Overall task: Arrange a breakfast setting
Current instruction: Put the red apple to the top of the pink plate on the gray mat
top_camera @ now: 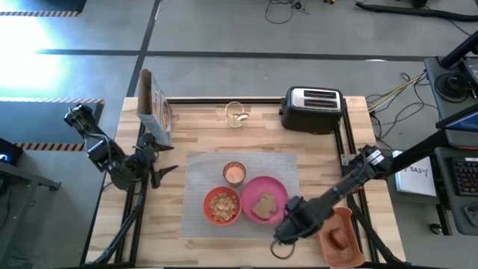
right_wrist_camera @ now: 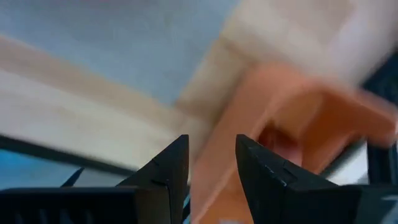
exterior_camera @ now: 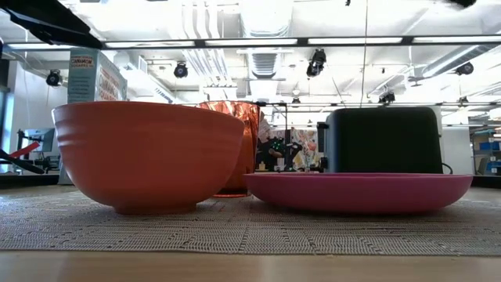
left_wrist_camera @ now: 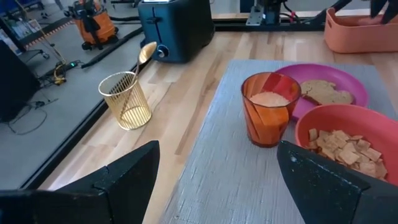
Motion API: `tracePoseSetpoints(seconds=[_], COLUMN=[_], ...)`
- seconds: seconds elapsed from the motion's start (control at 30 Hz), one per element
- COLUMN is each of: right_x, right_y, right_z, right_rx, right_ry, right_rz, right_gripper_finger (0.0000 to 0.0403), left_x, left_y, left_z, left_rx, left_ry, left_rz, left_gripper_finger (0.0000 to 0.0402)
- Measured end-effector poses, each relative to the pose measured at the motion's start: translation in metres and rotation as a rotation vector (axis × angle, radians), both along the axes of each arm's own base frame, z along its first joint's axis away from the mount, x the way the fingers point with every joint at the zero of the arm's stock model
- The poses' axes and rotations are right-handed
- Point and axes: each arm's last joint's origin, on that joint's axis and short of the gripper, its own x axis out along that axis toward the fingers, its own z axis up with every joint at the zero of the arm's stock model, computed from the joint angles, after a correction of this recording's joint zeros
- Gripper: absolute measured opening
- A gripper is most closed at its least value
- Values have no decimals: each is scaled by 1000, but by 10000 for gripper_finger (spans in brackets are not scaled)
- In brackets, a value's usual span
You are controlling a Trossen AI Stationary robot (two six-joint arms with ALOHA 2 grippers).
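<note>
Left gripper hangs at the table's left edge, fingers spread wide, nothing between them. Behind it stands an upright printed cereal box.

Table: pale butcher-block wood, planks visible. A grey rectangular woven mat lies at the centre. On it, left to right: a ribbed red-orange bowl holding square cereal pieces; behind it a translucent orange faceted cup, filled with a pale granular food; a round pink plate, touching the bowl, carrying a brown toast slice.

Behind the mat: a gold wire holder. The left wrist view shows a gold spoon standing in it; the high view does not resolve this. To its right, a black-and-chrome toaster.

Right gripper sits at the front edge, just right of the plate, fingers slightly apart, pinching nothing visible. Beside it, an orange rectangular tray holds an oblong reddish-brown item.

Low view adds the mat's knotted weave and, beyond, ceiling ducts and strip lights.
</note>
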Motion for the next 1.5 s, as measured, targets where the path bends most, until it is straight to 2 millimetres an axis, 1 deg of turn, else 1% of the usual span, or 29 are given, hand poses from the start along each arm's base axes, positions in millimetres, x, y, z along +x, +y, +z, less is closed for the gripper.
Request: tracePoseSetpoints(seconds=[0.1, 0.2, 0.33, 0.43, 0.53, 0.67, 0.8, 0.93, 1.33, 1.5], right_x=[-11, -21, -33, -38, -39, -39, -39, -40, -42, -43], right_y=[17, 29, 42, 48, 50, 51, 51, 51, 52, 53], right_z=[9, 14, 13, 11, 10, 10, 10, 10, 11, 10], right_rx=[14, -8, -46, -83, -104, -100, -88, -100, -30, -38], right_ry=[14, 19, 42, 65, 77, 75, 67, 86, 227, 232], right_rz=[-70, -144, -240, -369, -444, -439, -387, -431, -464, -469], right_gripper_finger=[123, 123, 123, 123, 123, 123, 123, 123, 123, 108], left_x=[0, 1, 5, 7, 7, 7, 8, 8, 4, 2], left_y=[0, -2, -6, -8, -9, -9, -10, -10, -5, -4], left_z=[0, 0, -2, -3, -3, -3, -4, -4, -7, -7], left_rx=[-11, -27, -28, -17, -17, -18, -19, -20, -27, -30], left_ry=[6, 21, 32, 43, 41, 40, 50, 55, 83, 80], left_rz=[-17, -36, -42, -42, -43, -43, -48, -43, -17, -16], left_gripper_finger=[307, 307, 307, 307, 307, 307, 307, 307, 307, 307])
